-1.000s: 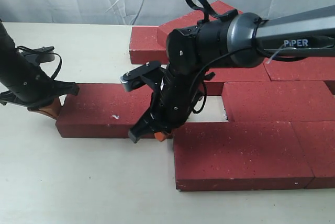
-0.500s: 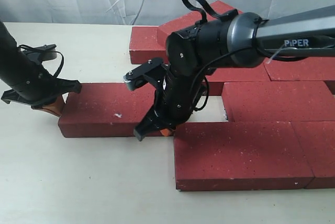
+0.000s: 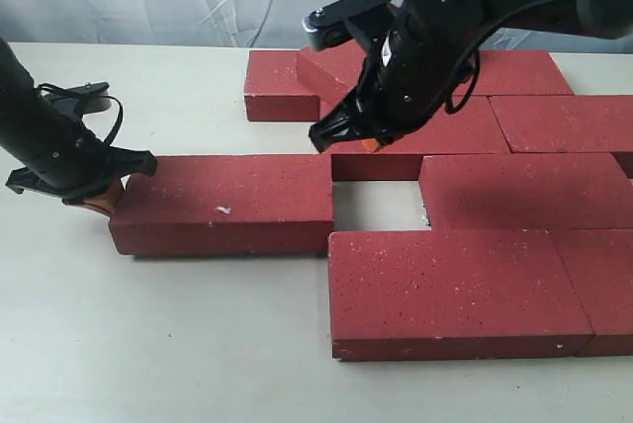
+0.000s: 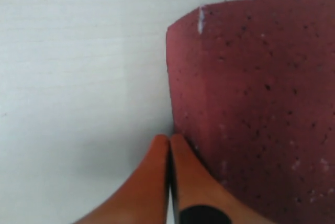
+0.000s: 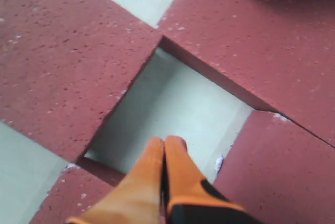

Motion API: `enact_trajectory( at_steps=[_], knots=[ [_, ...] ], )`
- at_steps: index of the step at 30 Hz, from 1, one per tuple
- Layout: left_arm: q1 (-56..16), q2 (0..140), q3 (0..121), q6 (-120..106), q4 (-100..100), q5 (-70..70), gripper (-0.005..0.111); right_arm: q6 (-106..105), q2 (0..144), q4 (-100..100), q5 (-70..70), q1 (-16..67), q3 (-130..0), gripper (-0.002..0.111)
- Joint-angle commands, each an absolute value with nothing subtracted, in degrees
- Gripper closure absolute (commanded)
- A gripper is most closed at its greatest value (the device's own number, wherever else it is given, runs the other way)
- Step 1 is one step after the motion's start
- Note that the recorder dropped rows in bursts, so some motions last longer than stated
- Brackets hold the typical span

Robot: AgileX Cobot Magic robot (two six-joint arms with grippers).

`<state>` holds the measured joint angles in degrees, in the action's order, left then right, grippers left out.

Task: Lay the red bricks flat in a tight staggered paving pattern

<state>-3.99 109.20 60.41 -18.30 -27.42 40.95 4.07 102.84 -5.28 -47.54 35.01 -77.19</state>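
Several red bricks (image 3: pixel 450 290) lie flat on the pale table (image 3: pixel 148 344), most of them packed in staggered rows at the right. We see one chipped brick (image 3: pixel 227 201) lying lengthwise at the left end of the middle row, with a small white chip (image 3: pixel 222 210) on its top face. Its right end sits just beside the far left corner of the near row. Between it and the next middle-row brick (image 3: pixel 524 191) we see a square gap (image 3: pixel 376 206) of bare table. The left gripper (image 3: pixel 99 198) sits low at the table, its orange fingers (image 4: pixel 183 177) pressed together with nothing between them. Their tips rest against the left end of the chipped brick. The right gripper (image 3: pixel 368 143) hangs in the air over the far rows, just beyond the gap. Its orange fingers (image 5: pixel 180 174) are also pressed together and hold nothing. In the right wrist view we look down past those fingers into the gap, with brick faces framing it on every side.
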Motion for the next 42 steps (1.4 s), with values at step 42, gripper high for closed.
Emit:
enact_trajectory(
  at_steps=[42],
  knots=[
    [-5.9,108.7,60.0,-16.3,-30.3,42.8,0.107,1.2,104.1,3.8,-42.6,31.0,-74.0,0.109]
  ],
)
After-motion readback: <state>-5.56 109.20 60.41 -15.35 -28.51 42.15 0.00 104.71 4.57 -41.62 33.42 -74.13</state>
